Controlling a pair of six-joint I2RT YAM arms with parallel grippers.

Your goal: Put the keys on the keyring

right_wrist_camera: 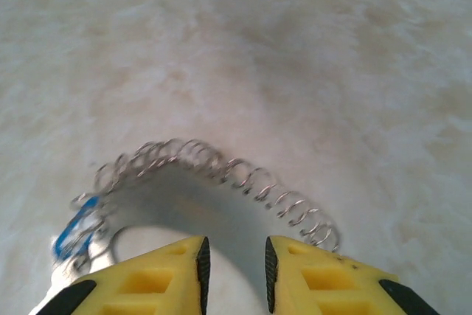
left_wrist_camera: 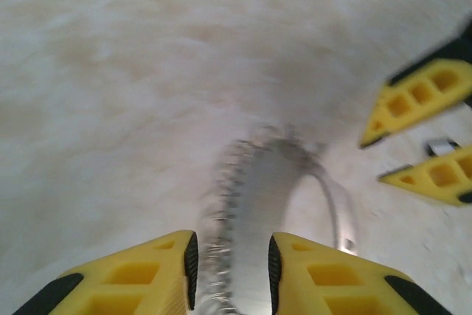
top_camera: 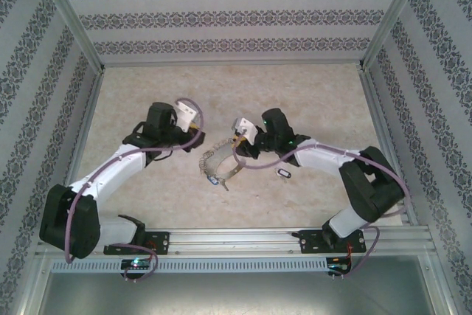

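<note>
Keyring (top_camera: 220,164) is lying on the desk (top_camera: 147,94); left fingers (left_wrist_camera: 232,256) are hovering near its left rim, open; right fingers (right_wrist_camera: 236,256), slightly parted at its right, are holding nothing.

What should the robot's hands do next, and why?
Probably the right gripper should lift off the keyring and reach for the blue-and-white key lying loose just to the right of it. That key is not on the ring yet. The left gripper hovers near the ring, so it could likely steady it meanwhile.
</note>
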